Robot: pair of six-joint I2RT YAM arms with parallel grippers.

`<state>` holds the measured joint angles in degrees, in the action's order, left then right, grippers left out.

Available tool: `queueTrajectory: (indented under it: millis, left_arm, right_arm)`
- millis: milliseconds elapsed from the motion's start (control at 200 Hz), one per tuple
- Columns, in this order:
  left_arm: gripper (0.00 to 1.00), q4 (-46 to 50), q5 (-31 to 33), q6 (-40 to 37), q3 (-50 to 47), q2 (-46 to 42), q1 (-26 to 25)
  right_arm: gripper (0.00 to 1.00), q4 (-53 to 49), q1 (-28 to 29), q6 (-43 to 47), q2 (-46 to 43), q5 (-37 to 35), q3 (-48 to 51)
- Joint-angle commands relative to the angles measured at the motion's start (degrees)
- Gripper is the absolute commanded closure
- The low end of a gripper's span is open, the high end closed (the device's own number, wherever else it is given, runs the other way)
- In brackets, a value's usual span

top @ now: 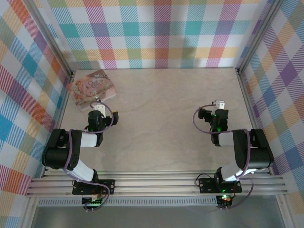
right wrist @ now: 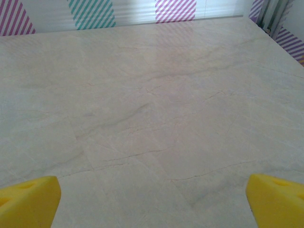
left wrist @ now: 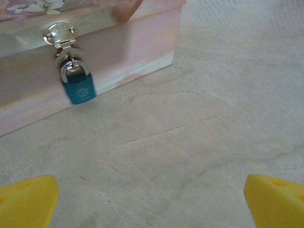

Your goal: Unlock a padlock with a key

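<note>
Teal padlock (left wrist: pixel 78 88) hangs off hasp (left wrist: pixel 59 34) of pink tin (left wrist: pixel 128 45), far-left desk (top: pixel 161 123) corner, tight vs. the wall. Left gripper (left wrist: pixel 152 202) wide open, near it; right gripper (right wrist: pixel 152 202) wide over bare desk, room all round. Tin top cut off; lock blurry.

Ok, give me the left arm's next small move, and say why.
Probably ease the left arm forward and slightly to its left. In its wrist view the padlock hangs from the hasp on the pink tin, up and left of centre, while the jaws stand wide open and hold nothing. Centring the lock between them first seems sensible.
</note>
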<state>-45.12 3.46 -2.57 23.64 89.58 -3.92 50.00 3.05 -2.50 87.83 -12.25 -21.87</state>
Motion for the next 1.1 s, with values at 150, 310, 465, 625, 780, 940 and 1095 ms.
queueTrajectory:
  millis: [150,310,465,625,780,940,1095]
  left_arm:
    - [0.00,-0.6,-0.6,0.5,0.8,0.2,0.5]
    - [0.00,-0.7,-0.7,0.5,0.8,0.2,0.5]
    - [0.00,-0.7,-0.7,0.5,0.8,0.2,0.5]
    - [0.00,-0.7,-0.6,0.5,0.8,0.2,0.5]
    - [0.00,0.1,-0.1,0.7,1.1,-0.2,0.5]
    - [0.00,10.9,6.1,3.6,4.8,-5.2,0.4]
    - [0.00,33.1,15.0,9.3,13.3,-10.7,0.5]
  right_arm:
    - [0.00,0.4,-0.4,0.0,0.1,1.0,-0.2]
    - [0.00,0.4,-0.3,0.0,0.1,1.0,-0.2]
    - [0.00,0.4,-0.3,0.0,0.1,1.0,-0.2]
    - [0.00,0.4,-0.3,0.0,0.1,1.0,-0.2]
    - [0.00,0.6,-0.3,0.0,0.0,1.0,-0.1]
    - [0.00,-2.0,-0.3,0.5,-1.2,2.3,-1.1]
    - [0.00,-6.1,-0.3,1.4,-4.4,4.1,-1.7]
